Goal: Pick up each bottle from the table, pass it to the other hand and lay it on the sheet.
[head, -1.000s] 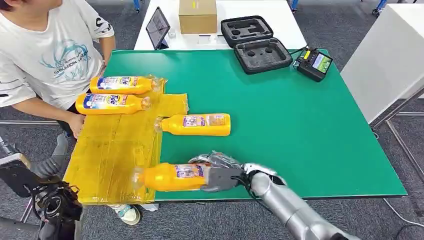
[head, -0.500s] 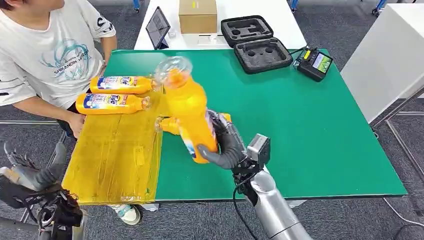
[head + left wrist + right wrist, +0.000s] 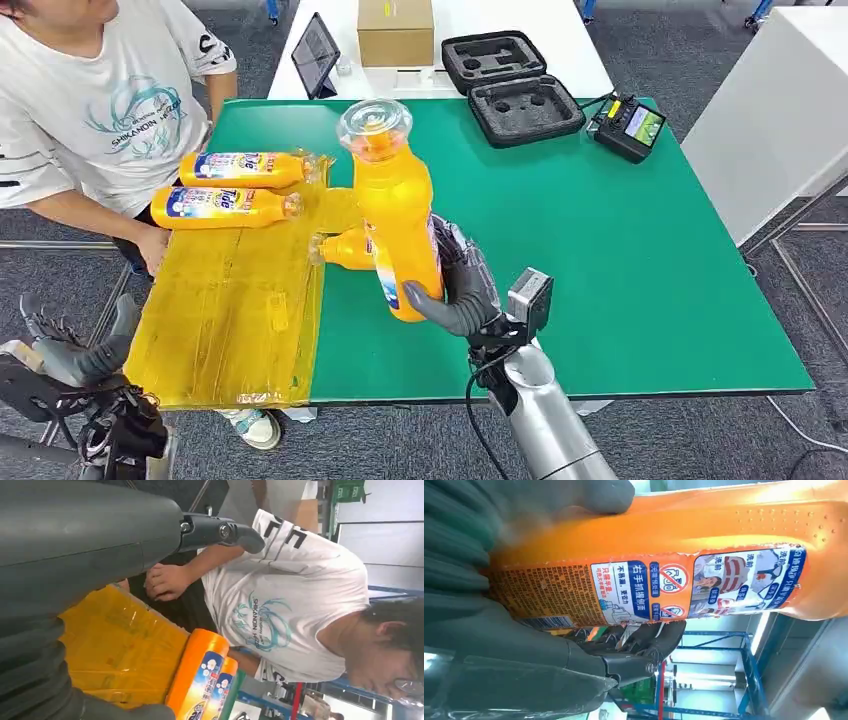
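While my right hand (image 3: 455, 285) grips a bottle, the open black foam case (image 3: 512, 85) at the far end of the counter (image 3: 600, 250) shows bare cut-outs in both halves. From the head view I count four orange bottles. The held bottle (image 3: 397, 215) stands nearly upright above the green counter, clear cap on top, my fingers wrapped round its lower body. Up close from the right wrist, its orange plastic carries a blue and white label with printed text and small pictures. Two bottles lie side by side on the yellow sheet (image 3: 225, 310) at its far end, the farther bottle (image 3: 243, 169) and the nearer bottle (image 3: 222, 207), both with blue labels. A fourth bottle (image 3: 345, 250) lies on the counter just beside the sheet's edge, mostly hidden behind the held one. My left hand (image 3: 70, 345) is raised beside the counter with its fingers apart, holding nothing as far as I can make out. One person (image 3: 90, 110) sits at the sheet's far corner. One cardboard box (image 3: 395, 30), one tablet (image 3: 315, 55) and one handheld controller (image 3: 627, 127) sit beyond.
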{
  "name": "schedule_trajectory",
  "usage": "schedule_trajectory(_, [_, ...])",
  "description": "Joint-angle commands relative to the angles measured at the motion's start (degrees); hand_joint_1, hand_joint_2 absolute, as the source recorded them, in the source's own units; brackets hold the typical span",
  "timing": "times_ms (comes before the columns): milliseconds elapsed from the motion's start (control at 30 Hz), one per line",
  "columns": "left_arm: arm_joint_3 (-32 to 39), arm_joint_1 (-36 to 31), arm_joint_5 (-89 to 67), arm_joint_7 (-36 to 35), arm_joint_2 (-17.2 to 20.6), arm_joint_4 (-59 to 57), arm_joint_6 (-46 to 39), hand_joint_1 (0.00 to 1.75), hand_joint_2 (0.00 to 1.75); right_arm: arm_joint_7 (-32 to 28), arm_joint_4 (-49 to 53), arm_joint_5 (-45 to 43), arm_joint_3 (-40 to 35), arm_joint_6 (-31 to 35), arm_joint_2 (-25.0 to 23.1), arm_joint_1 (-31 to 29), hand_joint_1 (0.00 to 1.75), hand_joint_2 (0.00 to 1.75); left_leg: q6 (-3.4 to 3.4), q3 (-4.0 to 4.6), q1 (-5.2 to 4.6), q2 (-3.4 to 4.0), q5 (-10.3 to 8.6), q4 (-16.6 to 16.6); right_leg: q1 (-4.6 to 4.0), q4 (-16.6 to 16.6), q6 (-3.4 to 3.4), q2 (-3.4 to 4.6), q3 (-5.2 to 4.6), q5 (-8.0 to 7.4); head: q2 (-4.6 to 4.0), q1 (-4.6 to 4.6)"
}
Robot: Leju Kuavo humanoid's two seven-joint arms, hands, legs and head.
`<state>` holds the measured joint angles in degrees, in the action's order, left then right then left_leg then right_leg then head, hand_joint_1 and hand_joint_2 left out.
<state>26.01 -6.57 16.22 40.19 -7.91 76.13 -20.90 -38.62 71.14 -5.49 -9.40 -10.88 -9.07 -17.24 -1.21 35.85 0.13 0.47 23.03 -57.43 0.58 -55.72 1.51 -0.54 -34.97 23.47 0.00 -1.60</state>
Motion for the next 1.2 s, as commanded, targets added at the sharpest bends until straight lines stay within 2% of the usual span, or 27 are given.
schedule_trajectory(33, [-7.1,-1.2,6.8,-6.2,2.1,-6.3,13.3,0.00,1.75,-0.6,-3.6,-1.5,4.4,4.2,-1.7,-1.1,1.75,1.75,0.07,-0.31,0.03,-0.13,0.09,0.1,-0.02,0.1,-0.06,-0.05,0.34,0.12,0.00,0.00])
schedule_trajectory(67, [-10.4,-0.7,8.8,-9.5,2.7,-6.3,19.7,0.00,1.75,-0.5,-5.2,-2.1,5.0,4.5,-1.8,-1.2,1.75,1.75,0.07,-0.28,0.02,-0.16,0.07,0.1,-0.01,0.1,-0.05,-0.09,0.31,0.11,0.00,0.00])
schedule_trajectory(167, [-17.8,-0.7,11.0,-14.0,2.7,-5.6,29.4,0.00,1.75,-0.9,-12.6,-2.1,5.1,5.5,-2.3,-3.3,1.75,1.75,0.05,-0.27,0.04,-0.20,0.04,0.1,-0.03,0.1,-0.04,-0.15,0.31,0.09,0.00,0.00])
schedule_trajectory(300, [-25.4,-0.1,11.1,-16.8,2.5,-3.7,34.0,0.00,1.75,-1.4,-22.5,-0.1,1.4,4.3,-3.3,-5.3,1.75,1.75,0.04,-0.32,0.06,-0.06,0.10,0.1,-0.04,0.1,-0.04,0.02,0.38,0.06,0.00,0.00])
schedule_trajectory(333, [-30.3,-1.1,11.7,-18.9,3.3,-3.9,38.8,0.00,1.75,-1.4,-28.4,2.8,-2.6,3.7,-4.3,-6.6,1.75,1.75,0.05,-0.30,0.02,-0.05,0.08,0.1,-0.01,0.1,-0.03,0.03,0.35,0.05,0.00,-0.02])
schedule_trajectory(400, [-33.1,-2.1,11.5,-19.1,3.0,-4.3,38.6,0.00,1.75,-1.4,-28.8,4.1,-4.8,5.2,-5.7,-6.0,1.75,1.75,0.08,-0.32,0.04,0.00,0.10,0.1,-0.04,0.1,-0.05,0.09,0.35,0.05,0.00,0.00])
schedule_trajectory(467, [-34.7,-2.3,11.8,-19.1,3.5,-4.7,37.9,0.00,1.75,-1.4,-29.1,4.5,-6.5,6.0,-6.2,-5.6,1.75,1.75,0.05,-0.10,0.02,-0.06,0.04,0.0,-0.03,0.0,-0.03,0.00,0.15,0.02,0.00,0.00])
schedule_trajectory(600, [-34.8,-1.9,12.0,-18.7,4.6,-4.7,37.8,0.00,1.75,-1.4,-29.5,4.5,-7.3,6.3,-5.5,-5.5,1.75,1.75,0.10,-0.32,0.04,-0.04,0.14,0.0,-0.05,0.0,-0.08,0.05,0.34,0.13,0.00,-0.02])
schedule_trajectory(667, [-34.8,-1.7,12.1,-18.6,4.8,-4.4,37.8,0.00,1.75,-1.4,-29.8,4.3,-7.4,6.3,-5.2,-5.5,1.75,1.75,0.04,-0.11,0.02,-0.01,0.05,0.0,-0.04,0.0,-0.03,0.04,0.12,0.03,0.00,-0.02])
schedule_trajectory(733, [-34.9,-1.6,12.2,-18.5,4.9,-4.0,37.8,0.00,1.75,-1.4,-30.7,4.1,-7.6,6.3,-5.0,-5.8,1.75,1.75,0.08,-0.32,0.06,-0.04,0.14,0.0,-0.07,0.0,-0.07,0.06,0.33,0.12,0.00,-0.02])
schedule_trajectory(1000, [-34.9,-1.6,12.2,-18.5,4.9,-4.0,37.8,0.00,1.75,-1.4,-30.7,4.1,-7.6,6.3,-5.0,-5.8,1.75,1.75,0.05,-0.13,0.04,0.00,0.07,0.0,-0.03,0.0,-0.04,0.06,0.14,0.05,0.00,-0.02])
schedule_trajectory(1200, [-36.0,-2.6,13.0,-18.4,5.5,-4.6,37.9,0.00,1.75,-1.4,-32.7,6.9,-11.6,7.8,-4.8,-6.3,1.75,1.75,0.06,-0.15,0.03,-0.03,0.09,0.0,-0.02,0.0,-0.05,0.03,0.17,0.07,0.00,0.00])
